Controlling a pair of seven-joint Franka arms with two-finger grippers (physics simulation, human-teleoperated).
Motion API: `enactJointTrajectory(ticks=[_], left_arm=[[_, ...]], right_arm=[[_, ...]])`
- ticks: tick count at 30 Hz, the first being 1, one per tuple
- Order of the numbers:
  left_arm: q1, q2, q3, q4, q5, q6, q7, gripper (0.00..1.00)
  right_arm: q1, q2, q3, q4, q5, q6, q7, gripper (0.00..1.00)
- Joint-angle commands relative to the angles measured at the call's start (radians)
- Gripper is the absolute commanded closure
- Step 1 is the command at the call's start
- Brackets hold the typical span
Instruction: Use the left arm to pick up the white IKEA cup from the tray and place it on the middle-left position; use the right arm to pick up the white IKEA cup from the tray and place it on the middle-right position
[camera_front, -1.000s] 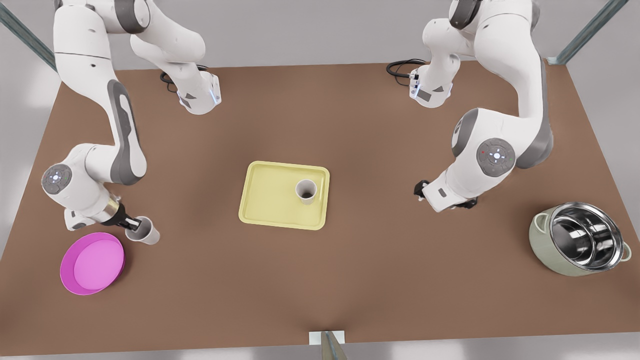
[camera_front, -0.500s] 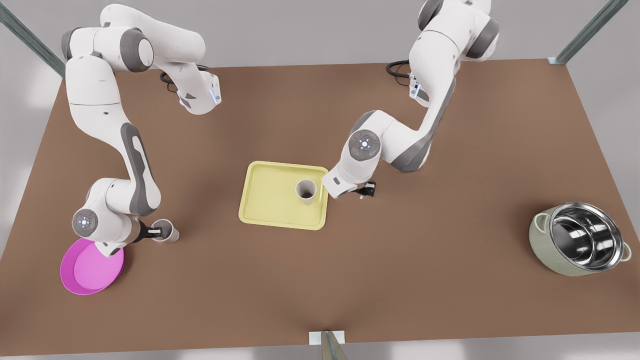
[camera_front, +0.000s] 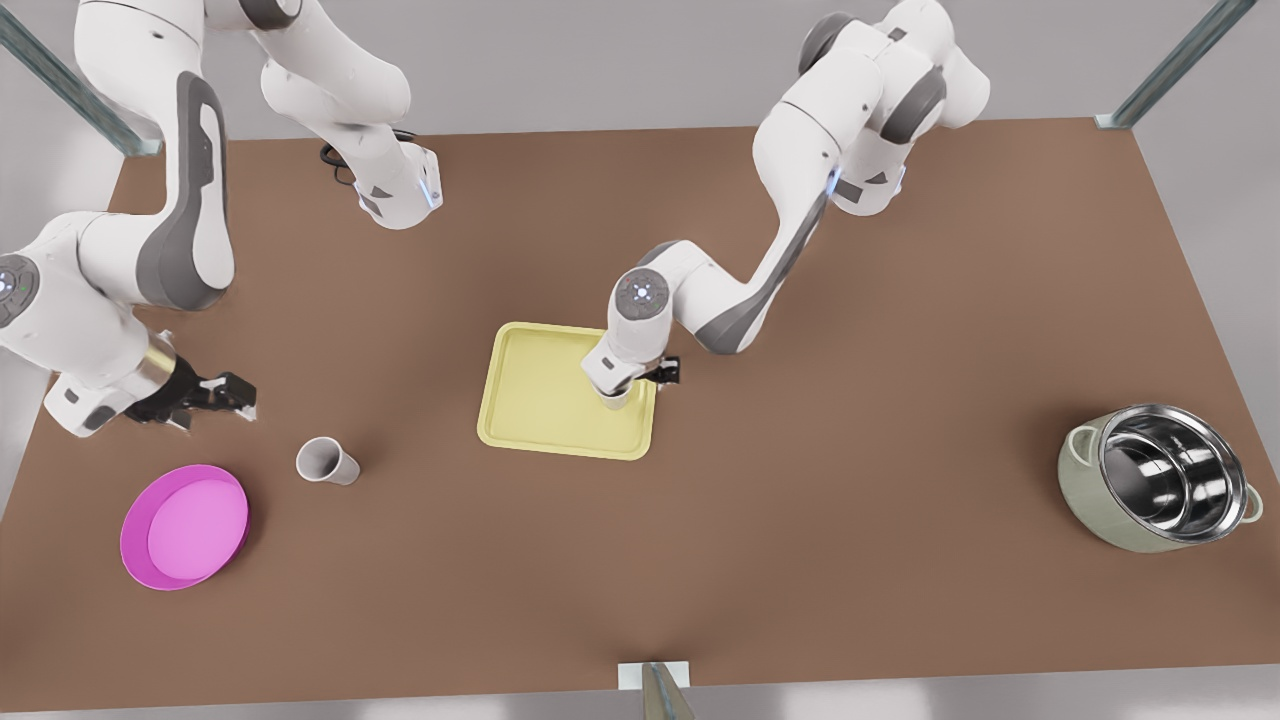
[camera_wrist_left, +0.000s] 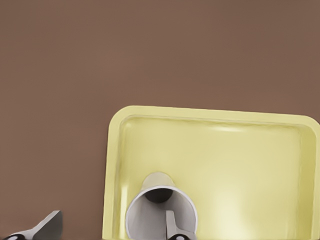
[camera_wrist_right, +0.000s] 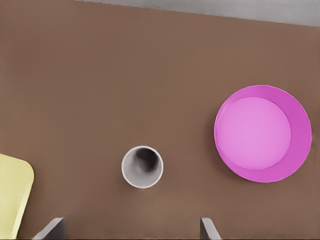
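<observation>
My left jaws hang released at the tray's (camera_wrist_left: 240, 165) 3 o'clock side, straddling the upright white cup's (camera_wrist_left: 150, 220) wall; right jaws wait released, the placed cup (camera_front: 325, 462) on the worktop at their 4 o'clock

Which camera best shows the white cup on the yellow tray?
The left wrist view: the white tapered cup on the pale yellow rectangular tray shows its open mouth and inside. In the front view the left gripper covers most of it. The right wrist view has another white cup on bare table.
</observation>
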Motion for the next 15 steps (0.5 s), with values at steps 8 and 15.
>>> enactJointTrajectory(ticks=[8, 15], left_arm=[[-0.035, -0.008, 0.003, -0.145, 0.006, 0.171, -0.255, 0.0], [-0.035, 0.005, 0.009, -0.16, 0.026, 0.192, -0.26, 0.0]], right_arm=[[0.003, -0.01, 0.004, 0.184, 0.003, -0.41, 0.046, 0.0], [0.003, 0.02, 0.004, 0.229, 0.0, -0.401, 0.078, 0.0]])
